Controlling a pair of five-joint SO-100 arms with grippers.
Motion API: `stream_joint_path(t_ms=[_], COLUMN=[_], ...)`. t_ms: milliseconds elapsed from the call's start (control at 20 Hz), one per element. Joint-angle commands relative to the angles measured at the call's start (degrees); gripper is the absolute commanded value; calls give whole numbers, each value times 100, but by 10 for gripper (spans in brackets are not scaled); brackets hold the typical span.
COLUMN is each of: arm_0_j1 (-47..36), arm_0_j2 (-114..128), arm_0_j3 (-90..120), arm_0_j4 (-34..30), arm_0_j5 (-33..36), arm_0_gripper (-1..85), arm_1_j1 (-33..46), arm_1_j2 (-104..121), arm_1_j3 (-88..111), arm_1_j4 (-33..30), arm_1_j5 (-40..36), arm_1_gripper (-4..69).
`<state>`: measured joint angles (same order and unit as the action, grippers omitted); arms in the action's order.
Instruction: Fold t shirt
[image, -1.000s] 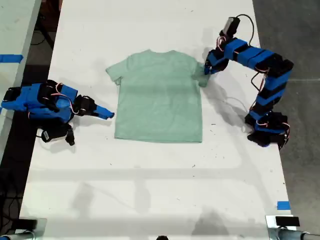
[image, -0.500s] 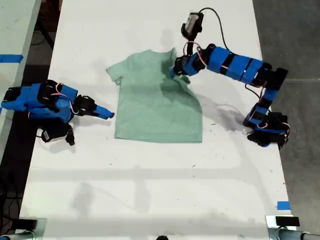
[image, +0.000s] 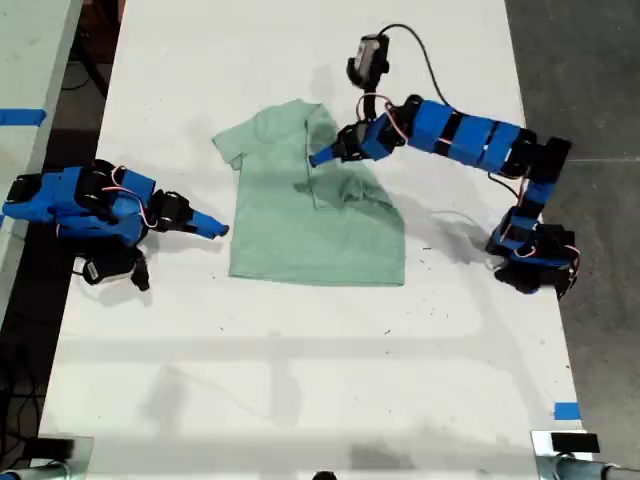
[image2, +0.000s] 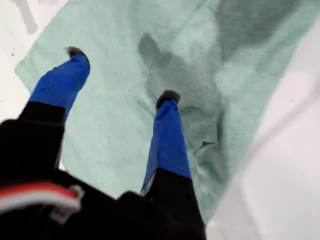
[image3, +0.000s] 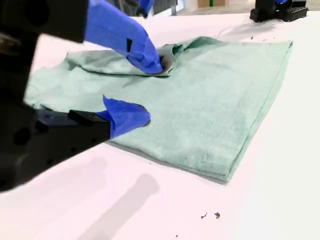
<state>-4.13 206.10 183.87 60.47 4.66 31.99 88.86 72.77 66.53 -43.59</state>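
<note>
T shirt (image: 300, 215) lies mid-table (image: 300, 380), neck toward the exterior view's top, one sleeve folded inward. My first gripper (image2: 120, 75) hovers above it, spread, empty; my second gripper (image3: 145, 90) is parted beside its hem.

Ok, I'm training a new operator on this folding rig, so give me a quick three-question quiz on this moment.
1. True or false: my first gripper is shut on the t shirt.
2. Which part of the t shirt lies folded over its body? A) the bottom hem B) the sleeve on the exterior view's right C) the sleeve on the exterior view's left
3. Fill in: my second gripper, at the exterior view's left of the t shirt, has its jaws ____.
Key: 1 false, its jaws are open above the cloth; 2 B; 3 open.
</note>
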Motion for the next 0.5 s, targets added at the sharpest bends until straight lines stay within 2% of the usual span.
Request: stream_joint_path(t_ms=[0,200,350,450], arm_0_j1=[-44,-44,-44,-44], arm_0_j2=[53,53,53,53], arm_0_j3=[0,0,0,0], arm_0_j4=[-35,-35,-35,-35], arm_0_j5=[44,44,44,44], arm_0_gripper=[128,128,128,128], arm_1_j1=[431,35,-967,-1617], arm_1_j2=[2083,5862,8921,10521], arm_1_j3=[853,3735,6451,8007], arm_1_j4=[431,1072,1204,1160], arm_1_j5=[70,853,1740,2057], arm_1_gripper=[-5,-5,-4,-4])
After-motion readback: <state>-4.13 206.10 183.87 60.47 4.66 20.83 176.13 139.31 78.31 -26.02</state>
